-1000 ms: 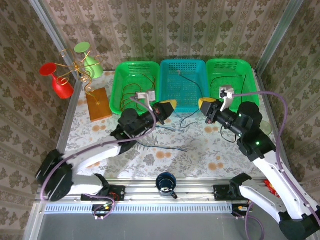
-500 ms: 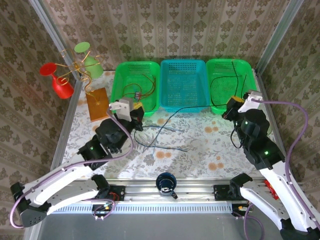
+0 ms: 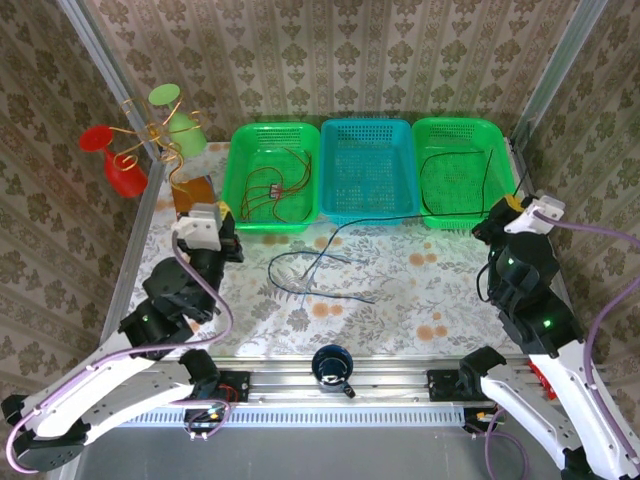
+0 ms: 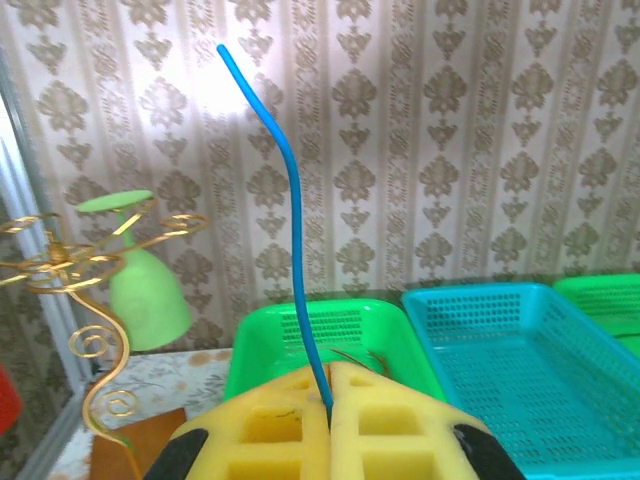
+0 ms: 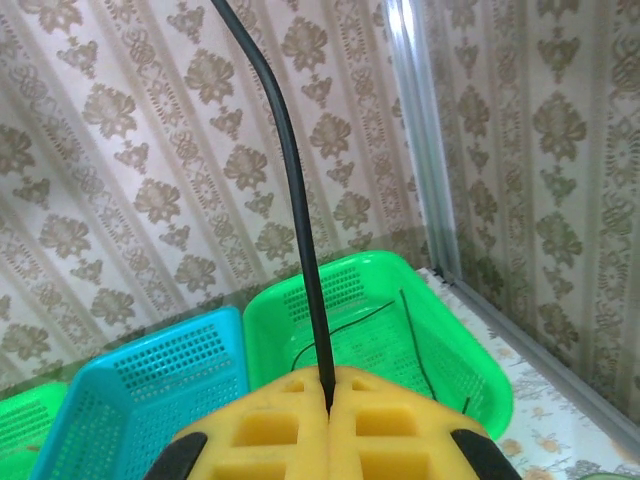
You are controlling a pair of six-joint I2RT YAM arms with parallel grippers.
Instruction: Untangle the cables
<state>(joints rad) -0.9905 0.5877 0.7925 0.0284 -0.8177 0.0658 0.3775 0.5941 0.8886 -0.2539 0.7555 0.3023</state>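
My left gripper is at the table's left, shut on a blue cable that rises from between its yellow pads. At the right edge, my right gripper is shut on a black cable. That black cable runs from it along the front of the baskets toward the middle. A loose blue and dark loop of cables lies on the table centre. Red cables lie in the left green basket. Another black cable lies in the right green basket.
A blue basket stands between the two green ones at the back. A gold wire stand with red and green cups sits on a wooden base at the far left. A dark mug stands at the near edge.
Both arms have drawn back from the centre, the left one to the left and the right one to the right, each still pinching its cable. The black cable now lies stretched along the baskets.
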